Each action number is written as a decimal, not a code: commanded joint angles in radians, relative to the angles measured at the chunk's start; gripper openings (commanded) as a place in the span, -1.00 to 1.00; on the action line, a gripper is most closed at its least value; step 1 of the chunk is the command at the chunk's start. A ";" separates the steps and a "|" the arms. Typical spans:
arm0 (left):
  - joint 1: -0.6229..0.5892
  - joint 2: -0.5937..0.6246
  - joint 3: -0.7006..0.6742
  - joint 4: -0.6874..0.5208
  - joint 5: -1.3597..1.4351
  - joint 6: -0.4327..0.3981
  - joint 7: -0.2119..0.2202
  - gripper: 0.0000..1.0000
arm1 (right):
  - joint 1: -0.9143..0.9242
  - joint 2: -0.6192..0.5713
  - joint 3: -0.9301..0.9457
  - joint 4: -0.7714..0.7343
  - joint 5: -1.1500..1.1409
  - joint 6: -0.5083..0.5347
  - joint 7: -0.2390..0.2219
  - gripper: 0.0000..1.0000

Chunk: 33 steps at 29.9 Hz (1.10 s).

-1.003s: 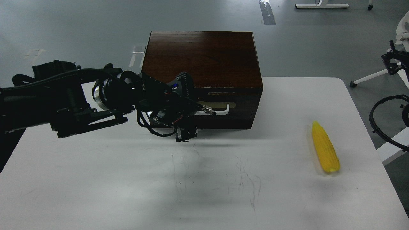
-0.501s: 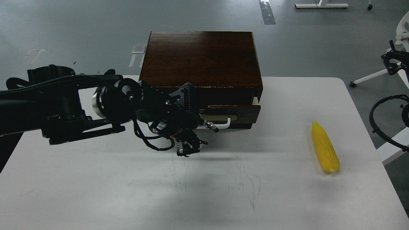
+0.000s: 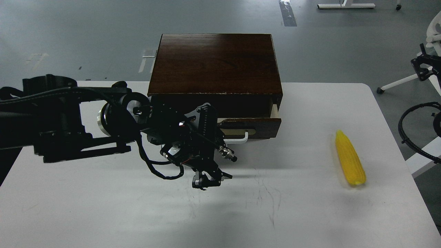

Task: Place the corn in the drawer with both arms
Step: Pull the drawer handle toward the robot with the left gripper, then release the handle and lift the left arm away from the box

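Observation:
The corn [image 3: 349,159] lies on the white table [image 3: 310,213] at the right, well clear of the cabinet. The dark-brown cabinet [image 3: 215,63] stands at the table's back middle. Its drawer [image 3: 256,123] is pulled partly out, and a pale inner side shows at its right end. The right end of the white bar handle [image 3: 244,138] shows; its left end is hidden behind my left arm. My left gripper [image 3: 218,148] hangs just in front of and below the handle. It is dark and cluttered, but its two fingers can be told apart. My right gripper is out of view.
A black cable loop [image 3: 410,132] hangs beside the table's right edge. White furniture legs [image 3: 396,84] stand on the grey floor at the right. Faint scribble marks [image 3: 265,193] cross the middle of the table.
The drawer has slid out of the cabinet, most of it in the first half second. The left arm has moved toward me and slightly up, and the cabinet has stayed in place.

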 commanded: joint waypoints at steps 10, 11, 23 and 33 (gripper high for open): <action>-0.053 0.060 -0.178 0.032 -0.332 0.000 0.006 0.95 | 0.000 0.000 -0.017 -0.044 -0.005 0.000 0.000 1.00; -0.053 0.065 -0.192 0.043 -0.391 0.000 0.006 0.96 | 0.000 -0.001 -0.020 -0.044 -0.008 0.000 0.000 1.00; 0.097 0.131 -0.445 0.305 -1.529 0.000 0.013 0.96 | 0.144 -0.118 -0.382 -0.030 -0.207 0.000 0.003 1.00; 0.241 0.104 -0.612 0.670 -2.230 0.000 0.004 0.96 | 0.416 -0.132 -0.663 0.003 -0.627 0.000 0.006 1.00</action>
